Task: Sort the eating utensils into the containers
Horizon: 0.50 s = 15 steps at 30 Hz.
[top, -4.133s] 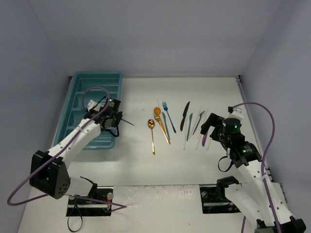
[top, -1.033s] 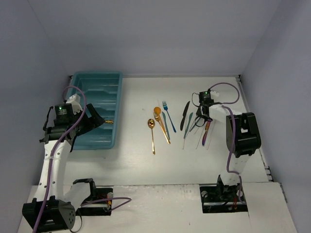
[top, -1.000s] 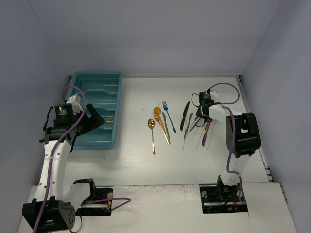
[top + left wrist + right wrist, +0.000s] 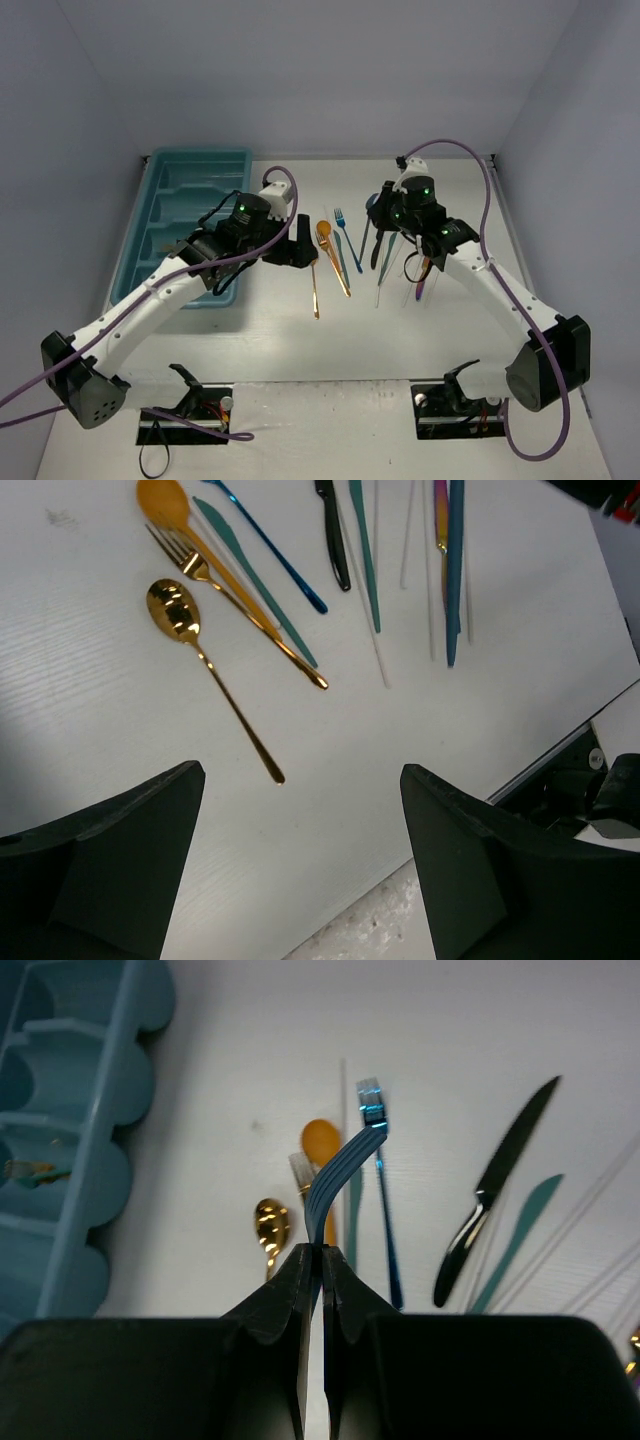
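Pale lilac walls boxed in the white table [image 4: 280,340], and the rectangular teal plastic cutlery tray [image 4: 197,154] lay at its far left corner. From where I stood, most of the slim utensils lay loose in a row across the table's middle. Among them were a shiny gold spoon [image 4: 314,290], a thin blue fork [image 4: 350,250], a black knife [image 4: 376,255] and an iridescent purple piece [image 4: 419,288] nearest the right edge. The left gripper [image 4: 302,772] hovered over the table beside the gold spoon, on the tray's side of it, its jaws spread wide with nothing between them. The right gripper [image 4: 320,1253] hung over the far end of the row, jaws pinched tight on a slim blue utensil [image 4: 335,1185]. I could not tell whether that one was a fork or a spoon.
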### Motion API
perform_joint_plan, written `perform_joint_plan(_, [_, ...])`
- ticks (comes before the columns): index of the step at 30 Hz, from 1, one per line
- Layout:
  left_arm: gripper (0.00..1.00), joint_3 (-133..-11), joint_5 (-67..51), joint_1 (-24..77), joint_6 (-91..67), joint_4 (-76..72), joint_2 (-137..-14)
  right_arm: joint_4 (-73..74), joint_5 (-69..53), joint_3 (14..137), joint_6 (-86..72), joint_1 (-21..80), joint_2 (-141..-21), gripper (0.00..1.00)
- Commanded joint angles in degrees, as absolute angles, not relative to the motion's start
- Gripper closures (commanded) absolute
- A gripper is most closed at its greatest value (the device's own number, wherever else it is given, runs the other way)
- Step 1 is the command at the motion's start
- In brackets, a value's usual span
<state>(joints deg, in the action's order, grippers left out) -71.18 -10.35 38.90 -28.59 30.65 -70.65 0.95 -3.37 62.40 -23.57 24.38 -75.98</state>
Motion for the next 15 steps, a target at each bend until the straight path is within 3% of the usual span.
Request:
perform_joint_plan(1, [0.25, -73.4, -8.2, 41.8, -32.6, 18.6, -72.7, -0.6, -8.9, 65.6, -26.1, 27.2, -72.4, 1.00])
perform_joint_plan(15, [0.44, -76.5, -5.7, 46.0, -41.4, 10.7, -81.2, -1.2, -6.1, 64.9, -29.4, 33.1, -71.4, 1.00])
